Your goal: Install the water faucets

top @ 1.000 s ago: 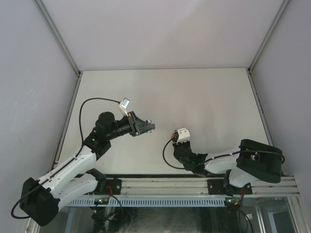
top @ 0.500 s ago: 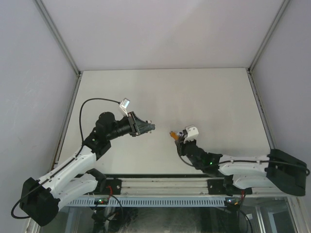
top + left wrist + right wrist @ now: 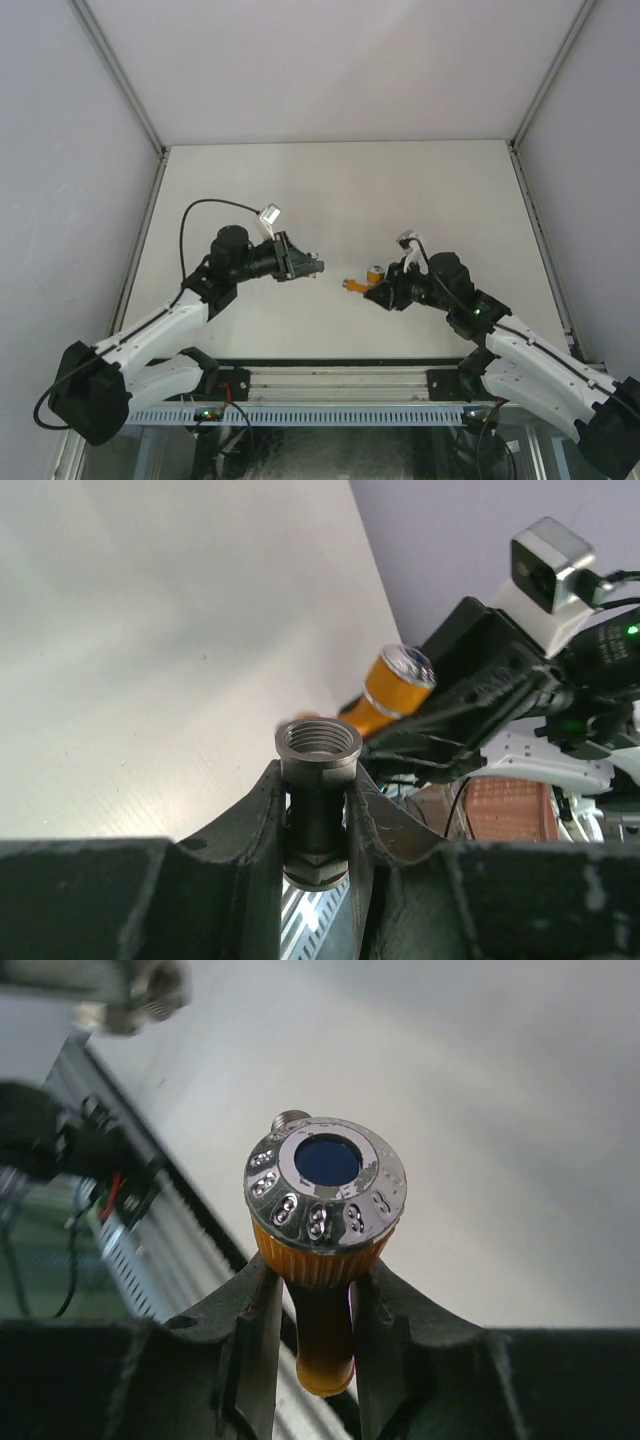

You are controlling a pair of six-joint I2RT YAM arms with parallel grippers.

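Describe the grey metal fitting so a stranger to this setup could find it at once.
Start at the pale table, then the left gripper above it. Clamped between its fingers is a grey hex fitting with a threaded open end, unlike the orange tap the right gripper holds.

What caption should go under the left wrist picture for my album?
Left gripper clamps a grey threaded fitting, with the orange tap held up just beyond.

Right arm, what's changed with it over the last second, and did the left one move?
The right arm unfolded, turning its tool, shut on the orange tap, to point left at the left tool. The left tool barely shifted, still clamping the grey threaded fitting.
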